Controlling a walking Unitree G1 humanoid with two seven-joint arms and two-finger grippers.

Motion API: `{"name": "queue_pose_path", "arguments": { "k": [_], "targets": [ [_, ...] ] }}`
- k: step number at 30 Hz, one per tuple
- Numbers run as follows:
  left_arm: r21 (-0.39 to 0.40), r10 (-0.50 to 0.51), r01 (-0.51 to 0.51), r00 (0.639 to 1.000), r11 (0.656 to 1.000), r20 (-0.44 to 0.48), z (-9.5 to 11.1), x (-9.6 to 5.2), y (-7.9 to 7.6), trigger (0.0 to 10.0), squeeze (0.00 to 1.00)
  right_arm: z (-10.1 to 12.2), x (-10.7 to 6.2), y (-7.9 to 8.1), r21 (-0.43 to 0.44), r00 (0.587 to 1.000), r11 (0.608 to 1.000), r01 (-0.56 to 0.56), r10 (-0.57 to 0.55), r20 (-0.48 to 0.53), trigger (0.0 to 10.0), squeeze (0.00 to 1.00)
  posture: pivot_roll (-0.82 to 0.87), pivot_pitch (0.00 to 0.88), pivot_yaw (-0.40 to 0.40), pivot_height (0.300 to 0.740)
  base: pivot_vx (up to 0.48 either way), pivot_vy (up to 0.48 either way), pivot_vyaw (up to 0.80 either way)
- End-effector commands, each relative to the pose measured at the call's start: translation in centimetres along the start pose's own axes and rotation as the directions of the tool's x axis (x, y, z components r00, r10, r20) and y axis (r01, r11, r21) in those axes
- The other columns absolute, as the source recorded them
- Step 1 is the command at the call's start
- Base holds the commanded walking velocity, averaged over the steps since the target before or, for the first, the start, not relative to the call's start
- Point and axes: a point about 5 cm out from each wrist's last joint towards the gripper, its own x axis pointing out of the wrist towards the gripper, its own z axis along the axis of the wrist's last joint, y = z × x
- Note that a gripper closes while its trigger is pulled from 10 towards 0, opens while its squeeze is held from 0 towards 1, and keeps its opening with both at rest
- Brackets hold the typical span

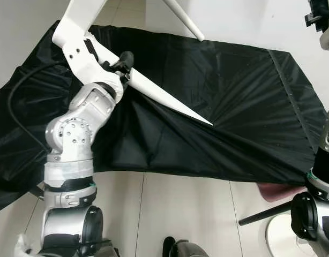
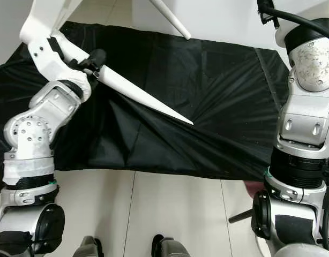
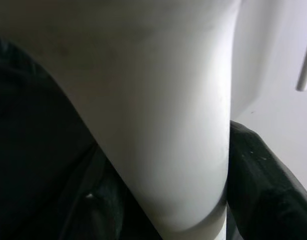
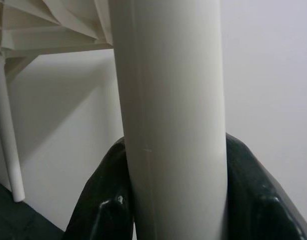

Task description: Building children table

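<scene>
Meanwhile, left gripper (image 1: 123,63) clamps a white table leg (image 1: 164,99) tapering near-right over black cloth (image 1: 234,107); right gripper (image 4: 173,200) clasps another leg (image 4: 171,100).

Floor (image 1: 186,214): pale tiles, with grout lines running toward six o'clock.
Black sheet (image 1: 245,101): lay spread over a raised table top, creased, taking up the scene's middle from nine to three o'clock.
White table leg (image 1: 170,101): its pointed tip rested on the sheet near the centre.
</scene>
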Motion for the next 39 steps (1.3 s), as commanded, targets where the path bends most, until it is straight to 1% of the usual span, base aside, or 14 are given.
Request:
{"name": "queue_pose_path", "arguments": {
  "k": [1,5,7,11,15,17,18,21,24,26,30,31,34,39],
  "targets": [
    [0.045,0.040,-0.052,0.972,0.998,0.233,4.9,-2.0,0.7,0.0,0.00,-1.5,-0.4,1.3,0.047,0.992,0.992,-0.118,0.120,-0.040,0.0,0.00,-0.03,0.185,-0.096,0.740,0.000,0.000,0.00],
    [0.032,0.074,-0.083,0.975,0.996,0.212,4.3,-2.4,1.5,0.0,0.00,-1.3,-0.1,1.6,0.039,0.985,0.985,-0.170,0.171,-0.007,0.0,0.00,-0.03,0.186,-0.104,0.740,0.000,0.000,0.00],
    [0.025,0.081,-0.089,0.968,0.996,0.236,4.8,-3.0,1.8,0.0,0.00,0.0,0.8,1.7,0.041,0.980,0.981,-0.188,0.184,0.082,0.0,0.00,-0.01,0.187,-0.119,0.740,0.000,0.000,0.00],
    [0.048,0.055,-0.073,0.955,0.996,0.292,6.4,-3.7,1.3,0.0,0.00,0.5,1.4,1.3,0.079,0.981,0.984,-0.157,0.147,0.124,0.0,0.00,0.00,0.188,-0.129,0.740,0.000,0.000,0.00],
    [0.077,0.030,-0.058,0.944,0.995,0.328,7.6,-4.1,0.9,0.0,0.00,0.5,1.5,0.9,0.108,0.986,0.986,-0.124,0.111,0.124,0.0,0.00,0.01,0.192,-0.132,0.740,0.000,0.000,0.00],
    [0.116,-0.021,-0.022,0.934,0.993,0.356,9.0,-4.3,-0.3,0.0,0.00,-0.3,1.4,0.2,0.159,0.995,0.985,-0.062,0.047,0.093,0.0,0.00,0.03,0.197,-0.132,0.740,0.000,0.000,0.00],
    [0.116,-0.021,-0.022,0.934,0.993,0.356,9.0,-4.3,-0.3,0.0,0.00,-0.3,1.4,0.2,0.159,0.995,0.985,-0.062,0.047,0.093,0.0,0.00,0.03,0.197,-0.132,0.740,0.000,0.000,0.00],
    [0.145,-0.109,0.059,0.926,0.988,0.361,10.2,-4.3,-1.9,0.0,0.00,-1.4,0.9,-0.3,0.219,0.999,0.976,-0.003,-0.006,0.040,0.0,0.00,0.04,0.198,-0.126,0.740,0.000,0.000,0.00],
    [0.161,-0.133,0.077,0.920,0.984,0.370,10.6,-4.3,-2.4,0.0,0.00,-1.7,0.8,-0.4,0.219,1.000,0.976,0.008,-0.014,0.025,0.0,0.00,0.04,0.198,-0.122,0.740,0.000,0.000,0.00],
    [0.189,-0.207,0.140,0.891,0.972,0.405,12.7,-4.5,-3.9,0.0,0.00,-2.3,0.4,-0.9,0.214,0.999,0.976,0.048,-0.053,0.014,0.0,0.00,0.06,0.193,-0.105,0.740,0.000,0.000,0.00],
    [0.196,-0.232,0.163,0.881,0.967,0.413,13.4,-4.8,-4.3,0.0,0.00,-2.6,0.3,-1.1,0.213,0.997,0.975,0.067,-0.070,0.010,0.0,0.00,0.06,0.192,-0.105,0.740,0.000,0.000,0.00],
    [0.200,-0.277,0.208,0.861,0.957,0.426,14.1,-5.3,-4.9,0.0,0.00,-2.8,0.0,-1.2,0.208,0.997,0.975,0.079,-0.081,0.003,0.0,0.00,0.07,0.193,-0.102,0.740,0.000,0.000,0.00],
    [0.208,-0.313,0.244,0.845,0.947,0.433,14.6,-5.9,-5.2,0.0,0.00,-3.1,-0.4,-0.9,0.204,0.996,0.975,0.086,-0.087,-0.005,0.0,0.00,0.08,0.193,-0.100,0.740,0.000,0.000,0.00],
    [0.199,-0.291,0.225,0.859,0.954,0.421,14.4,-5.9,-4.8,0.0,0.00,-3.0,-0.4,-0.4,0.207,0.997,0.976,0.073,-0.075,0.001,0.0,0.00,0.08,0.196,-0.107,0.740,0.000,0.000,0.00]
  ]
}}
